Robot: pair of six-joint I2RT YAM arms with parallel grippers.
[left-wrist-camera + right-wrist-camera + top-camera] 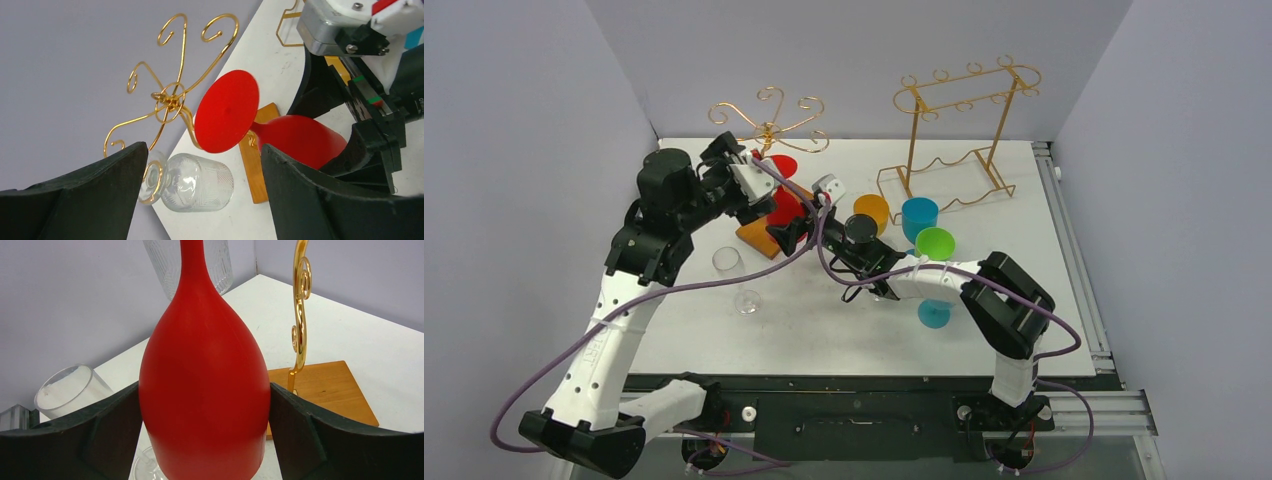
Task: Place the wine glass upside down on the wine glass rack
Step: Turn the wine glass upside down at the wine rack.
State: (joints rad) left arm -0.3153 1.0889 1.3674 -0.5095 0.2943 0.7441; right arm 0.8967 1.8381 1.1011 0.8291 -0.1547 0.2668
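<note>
Robotics lab bench: boxed in by plain grey panels [514, 150], with a white desk [1034, 270] and aluminium rails [1114, 405] along its edges.

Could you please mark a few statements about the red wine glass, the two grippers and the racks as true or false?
1. The right gripper grips the red wine glass by its bowl. True.
2. The left gripper is clamped on the glass's stem. False: its jaws stand open, gripping nothing.
3. The wine glass rack stands on a wooden base. True.
4. Glasses hang from the tall gold frame rack. False: nothing hangs from it.
</note>
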